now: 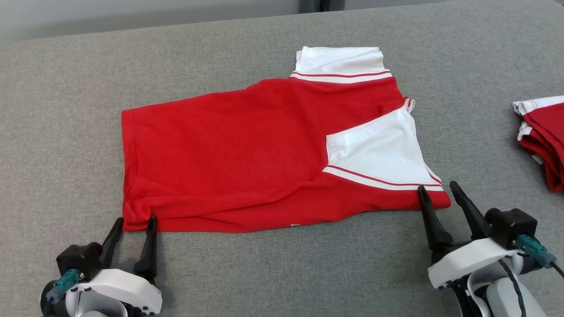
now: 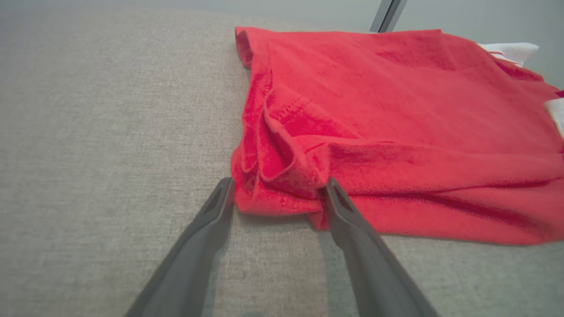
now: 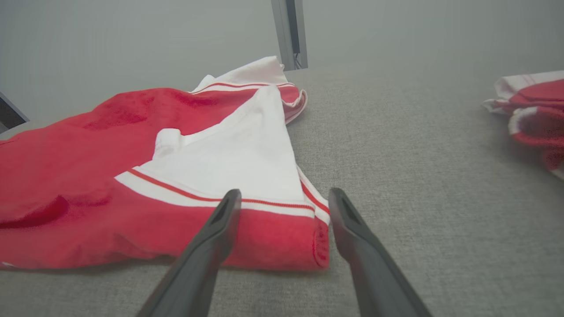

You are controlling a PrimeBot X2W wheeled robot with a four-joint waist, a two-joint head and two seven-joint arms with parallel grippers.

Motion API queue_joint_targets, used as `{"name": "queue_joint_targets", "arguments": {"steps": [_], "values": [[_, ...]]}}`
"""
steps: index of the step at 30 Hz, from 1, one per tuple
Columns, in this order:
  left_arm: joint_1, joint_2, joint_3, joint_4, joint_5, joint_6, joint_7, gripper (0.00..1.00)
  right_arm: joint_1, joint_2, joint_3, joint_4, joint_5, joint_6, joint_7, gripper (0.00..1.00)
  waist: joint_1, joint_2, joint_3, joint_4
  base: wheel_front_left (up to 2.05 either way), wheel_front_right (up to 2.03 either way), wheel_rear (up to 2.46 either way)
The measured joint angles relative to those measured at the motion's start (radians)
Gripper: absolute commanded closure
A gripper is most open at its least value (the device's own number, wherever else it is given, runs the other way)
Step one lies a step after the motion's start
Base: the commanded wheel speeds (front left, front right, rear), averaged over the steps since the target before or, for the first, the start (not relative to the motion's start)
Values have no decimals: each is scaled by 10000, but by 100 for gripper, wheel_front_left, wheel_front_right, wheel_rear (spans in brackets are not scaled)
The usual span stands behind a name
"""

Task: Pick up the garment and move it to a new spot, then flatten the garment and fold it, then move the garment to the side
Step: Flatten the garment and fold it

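The red-and-white pile (image 1: 544,138) on the grey surface's (image 1: 66,88) right side runs off the picture. A white speck (image 1: 294,225) on the garment's (image 1: 229,158) hem is too small to tell.

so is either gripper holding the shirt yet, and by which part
Nothing held. The open left gripper straddles the near left corner of the garment, the open right gripper its near right corner.

A pile of folded red-and-white clothes (image 1: 544,136) lies at the right edge of the grey cloth-covered tabletop (image 1: 66,88), partly cut off. Beyond the far edge, a dark upright post (image 1: 315,5) stands against a pale wall (image 1: 132,17).
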Motion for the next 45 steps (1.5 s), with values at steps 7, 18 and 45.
{"name": "queue_joint_targets", "arguments": {"steps": [7, 18, 45], "values": [[-320, -104, -19, 640, -291, -441, -109, 100, -417, 44, 190, 1101, 407, 0, 261, 0, 0, 0, 165, 104, 0, 0, 0], [-81, -17, 36, 125, -830, -846, 144, 100, -693, -146, 441, 1432, 1400, 0, 255, 100, 0, 0, 59, 256, 0, 0, 0], [2863, 449, 153, -3611, -2123, 278, 2731, 0, 3640, 506, -1609, -3158, 1018, 0, 2441, 34, 0, 0, -489, 486, 0, 0, 0]]}}
